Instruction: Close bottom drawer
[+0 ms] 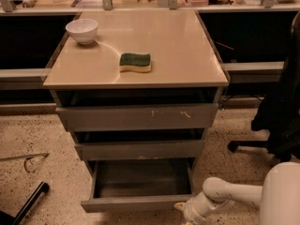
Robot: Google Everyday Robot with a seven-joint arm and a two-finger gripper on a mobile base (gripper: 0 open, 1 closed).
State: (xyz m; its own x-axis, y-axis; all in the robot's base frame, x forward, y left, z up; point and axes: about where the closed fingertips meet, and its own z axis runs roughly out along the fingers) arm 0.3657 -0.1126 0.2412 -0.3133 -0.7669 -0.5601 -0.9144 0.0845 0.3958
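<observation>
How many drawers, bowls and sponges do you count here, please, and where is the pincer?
Drawers: 3 (top drawer, middle drawer, bottom drawer, which is pulled out)
Bowls: 1 (white bowl)
Sponges: 1 (green and yellow sponge)
Total: 5
The pincer sits low, by the bottom drawer's front right corner.

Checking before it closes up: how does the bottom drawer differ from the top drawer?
The bottom drawer is pulled far out; the top drawer barely. The bottom drawer's front is short and plain; the top drawer's taller, white-scratched. Both are grey. The gripper is by the bottom drawer's right front corner.
</observation>
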